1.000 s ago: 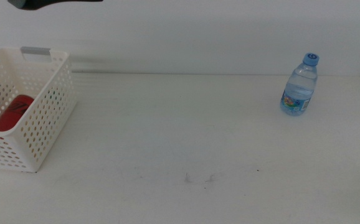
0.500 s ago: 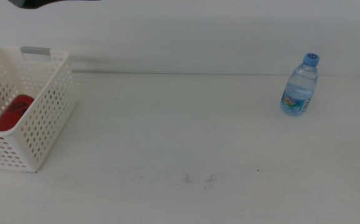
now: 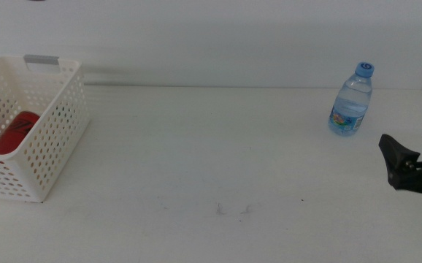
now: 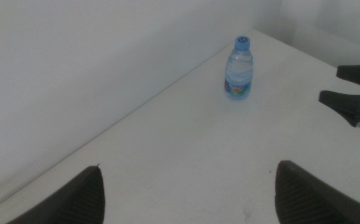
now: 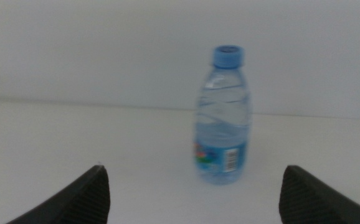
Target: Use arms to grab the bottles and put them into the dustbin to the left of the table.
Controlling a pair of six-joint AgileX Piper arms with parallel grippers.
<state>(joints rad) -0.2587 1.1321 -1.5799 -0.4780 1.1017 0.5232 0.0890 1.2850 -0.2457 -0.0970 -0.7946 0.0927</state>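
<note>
The clear water bottle (image 3: 352,100) with a blue cap stands upright at the back right of the white table (image 3: 211,161). It also shows in the left wrist view (image 4: 238,69) and the right wrist view (image 5: 223,117). My right gripper (image 3: 408,140) comes in from the right edge, open and empty, in front of the bottle and apart from it. Its jaws (image 5: 194,168) stand wide either side of the bottle's line. My left gripper (image 4: 189,168) is open and empty, high up and out of the middle view. The red can (image 3: 14,133) lies in the white dustbin (image 3: 61,124). The yellow-tea bottle is not visible.
The dustbin with its grey handle bar (image 3: 41,60) stands at the table's left. A few small dark scuff marks (image 3: 233,210) lie near the front middle. A white wall runs behind the table. The right gripper also shows in the left wrist view (image 4: 357,93).
My right gripper has come into the middle view from the right edge. The dark shape of the left arm at the top left has left the picture. The bottle has not moved.
</note>
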